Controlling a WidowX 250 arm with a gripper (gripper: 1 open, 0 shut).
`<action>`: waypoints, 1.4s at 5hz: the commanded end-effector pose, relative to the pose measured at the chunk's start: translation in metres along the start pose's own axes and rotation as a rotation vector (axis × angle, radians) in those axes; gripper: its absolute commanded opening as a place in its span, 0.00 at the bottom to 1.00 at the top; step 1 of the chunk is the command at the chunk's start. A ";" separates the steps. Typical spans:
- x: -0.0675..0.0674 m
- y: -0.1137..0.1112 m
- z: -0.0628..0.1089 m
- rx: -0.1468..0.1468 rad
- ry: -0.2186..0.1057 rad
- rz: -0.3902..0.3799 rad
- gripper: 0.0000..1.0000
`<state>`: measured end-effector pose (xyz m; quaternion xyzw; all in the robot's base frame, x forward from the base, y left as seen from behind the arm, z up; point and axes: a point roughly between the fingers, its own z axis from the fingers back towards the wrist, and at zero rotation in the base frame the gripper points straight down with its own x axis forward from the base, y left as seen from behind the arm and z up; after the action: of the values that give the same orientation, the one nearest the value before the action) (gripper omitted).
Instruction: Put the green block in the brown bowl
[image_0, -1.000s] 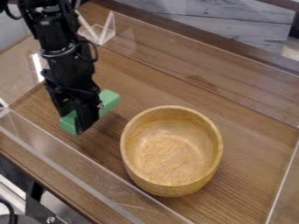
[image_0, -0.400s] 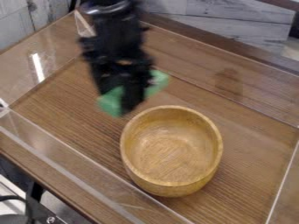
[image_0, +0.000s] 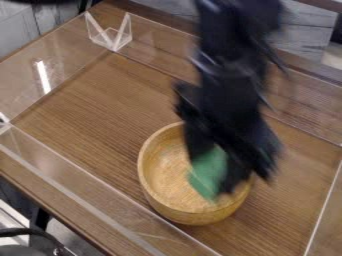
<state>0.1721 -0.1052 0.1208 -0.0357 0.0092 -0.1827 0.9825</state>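
My end effector, smeared by motion blur, is clamped around the green block and hangs over the open mouth of the brown bowl, which sits on the wood-grain surface near its front edge.

surface: wooden table | clear plastic walls (glossy reflections) | backdrop: grey
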 end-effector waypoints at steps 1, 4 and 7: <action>0.018 -0.021 -0.009 0.014 -0.052 -0.011 0.00; -0.002 0.032 -0.013 0.003 -0.058 0.144 0.00; -0.001 0.041 -0.015 -0.033 -0.082 0.188 0.00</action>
<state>0.1794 -0.0671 0.0942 -0.0536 -0.0025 -0.0895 0.9945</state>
